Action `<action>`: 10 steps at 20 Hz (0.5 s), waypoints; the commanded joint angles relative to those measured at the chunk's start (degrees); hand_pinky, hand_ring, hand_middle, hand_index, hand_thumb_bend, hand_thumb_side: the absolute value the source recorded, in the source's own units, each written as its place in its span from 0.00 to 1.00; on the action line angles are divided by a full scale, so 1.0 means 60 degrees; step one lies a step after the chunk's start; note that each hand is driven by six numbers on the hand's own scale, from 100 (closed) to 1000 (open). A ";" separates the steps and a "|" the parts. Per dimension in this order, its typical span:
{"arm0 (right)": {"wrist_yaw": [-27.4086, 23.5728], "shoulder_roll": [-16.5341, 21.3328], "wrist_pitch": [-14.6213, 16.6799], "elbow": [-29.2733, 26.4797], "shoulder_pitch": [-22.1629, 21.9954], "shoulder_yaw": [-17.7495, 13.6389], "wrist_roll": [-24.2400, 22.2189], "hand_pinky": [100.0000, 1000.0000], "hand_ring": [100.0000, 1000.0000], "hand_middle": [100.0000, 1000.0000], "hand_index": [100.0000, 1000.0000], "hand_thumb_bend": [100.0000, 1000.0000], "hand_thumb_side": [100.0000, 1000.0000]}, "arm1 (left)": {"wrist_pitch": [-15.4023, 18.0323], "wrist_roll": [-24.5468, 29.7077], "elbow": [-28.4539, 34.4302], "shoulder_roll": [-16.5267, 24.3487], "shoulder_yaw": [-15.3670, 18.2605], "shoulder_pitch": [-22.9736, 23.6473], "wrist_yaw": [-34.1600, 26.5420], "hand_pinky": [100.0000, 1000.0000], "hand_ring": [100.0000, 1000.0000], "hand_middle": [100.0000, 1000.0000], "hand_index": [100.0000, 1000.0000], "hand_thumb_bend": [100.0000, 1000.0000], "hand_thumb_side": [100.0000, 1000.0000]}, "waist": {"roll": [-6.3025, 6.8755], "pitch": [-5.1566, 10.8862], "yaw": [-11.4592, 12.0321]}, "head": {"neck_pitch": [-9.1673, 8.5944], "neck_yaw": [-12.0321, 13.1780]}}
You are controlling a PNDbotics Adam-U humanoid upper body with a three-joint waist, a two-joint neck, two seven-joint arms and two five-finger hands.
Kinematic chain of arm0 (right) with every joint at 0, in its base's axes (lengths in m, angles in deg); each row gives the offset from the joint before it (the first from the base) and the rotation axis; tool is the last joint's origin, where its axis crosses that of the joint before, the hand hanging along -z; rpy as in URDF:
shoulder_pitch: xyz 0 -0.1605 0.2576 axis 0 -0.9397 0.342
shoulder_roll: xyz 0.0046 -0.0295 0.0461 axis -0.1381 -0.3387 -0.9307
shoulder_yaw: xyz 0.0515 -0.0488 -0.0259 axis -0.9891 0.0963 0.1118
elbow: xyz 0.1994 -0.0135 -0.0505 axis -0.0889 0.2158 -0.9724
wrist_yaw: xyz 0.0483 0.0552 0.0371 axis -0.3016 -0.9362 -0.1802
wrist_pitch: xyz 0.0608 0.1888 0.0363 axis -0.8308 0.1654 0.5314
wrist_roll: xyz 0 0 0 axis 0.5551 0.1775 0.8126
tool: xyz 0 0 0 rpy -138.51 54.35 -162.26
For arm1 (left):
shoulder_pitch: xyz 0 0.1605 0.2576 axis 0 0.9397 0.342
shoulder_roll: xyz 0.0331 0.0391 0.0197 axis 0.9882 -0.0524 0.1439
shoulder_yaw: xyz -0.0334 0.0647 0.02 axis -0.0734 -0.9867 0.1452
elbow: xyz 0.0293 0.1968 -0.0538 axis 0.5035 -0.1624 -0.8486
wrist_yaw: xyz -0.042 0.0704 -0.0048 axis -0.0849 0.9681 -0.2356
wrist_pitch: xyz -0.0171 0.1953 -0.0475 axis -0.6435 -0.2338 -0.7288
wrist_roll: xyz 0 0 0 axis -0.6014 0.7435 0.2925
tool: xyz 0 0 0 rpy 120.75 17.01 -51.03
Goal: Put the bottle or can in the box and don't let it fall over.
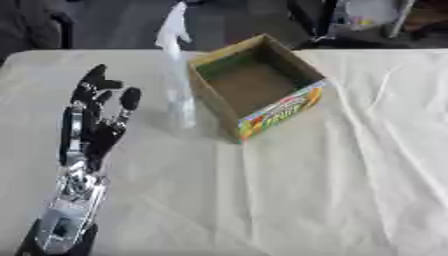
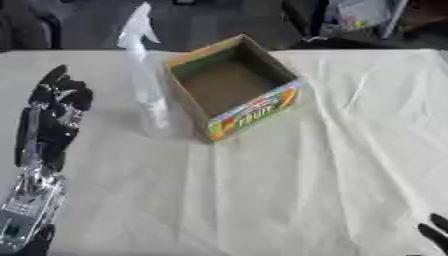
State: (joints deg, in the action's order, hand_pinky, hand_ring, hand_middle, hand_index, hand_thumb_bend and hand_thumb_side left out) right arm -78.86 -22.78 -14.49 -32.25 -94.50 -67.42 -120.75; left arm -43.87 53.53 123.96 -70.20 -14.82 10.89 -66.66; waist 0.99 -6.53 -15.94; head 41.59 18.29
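We find the left hand [image 1: 92,125] raised over the near-left part of the table, palm and fingers pointing away from us toward the far edge, fingers relaxed and spread, holding nothing; its silver forearm runs back to the lower-left corner. To its right we note a strip of bare cloth, and then the spray bottle [image 1: 178,80], clear-bodied with a white trigger head, standing upright on the tablecloth [image 1: 289,190]. The bottle stands apart from the hand, slightly farther from us than the fingertips, and nothing touches it. Just beyond the bottle on its right we log the cardboard box [image 1: 262,112], open-topped, set askew to the table edge, with a bright printed fruit label on its near-right wall; the bottle stands just beside the box's left wall, outside it, and whether they touch we cannot tell. The box interior shows only brown floor. We see the widest open room on the near and right parts of the cloth, which is cream-coloured and creased in long folds running toward the near-right. The table's far edge lies close behind the box and bottle. Of the right hand [image 2: 435,234] we catch only dark fingertips at the lower-right corner in the right eye view; its pose we cannot tell.
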 commanded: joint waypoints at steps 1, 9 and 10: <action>0.0042 0.0005 -0.0009 -0.0074 0.0039 -0.0013 0.0007 0.73 1.00 1.00 1.00 0.00 0.41 | 0.0031 -0.0009 0.0191 0.0105 0.0010 -0.0049 0.0034 0.91 0.97 0.58 0.88 0.76 0.55 | 0.0012 0.0040 -0.0017 | -0.0106 -0.0004; 0.0046 0.0016 -0.0026 -0.0072 0.0049 -0.0017 0.0012 0.73 1.00 1.00 1.00 0.00 0.41 | -0.0052 -0.0029 0.0191 0.0436 0.0019 -0.0167 -0.0070 0.91 0.97 0.58 0.88 0.76 0.55 | 0.0036 0.0050 -0.0052 | -0.0095 0.0000; 0.0044 0.0020 -0.0028 -0.0072 0.0049 -0.0015 0.0010 0.73 1.00 1.00 1.00 0.00 0.41 | -0.0086 -0.0027 0.0191 0.0537 0.0013 -0.0205 -0.0143 0.91 0.97 0.58 0.88 0.76 0.55 | 0.0039 0.0053 -0.0057 | -0.0097 0.0000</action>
State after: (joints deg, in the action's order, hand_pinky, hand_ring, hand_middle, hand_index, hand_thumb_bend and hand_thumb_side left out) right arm -78.86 -22.78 -14.60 -32.20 -94.41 -67.42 -120.67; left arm -44.16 53.42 123.96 -68.80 -14.83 10.29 -67.23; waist 1.27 -6.53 -16.20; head 41.59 18.27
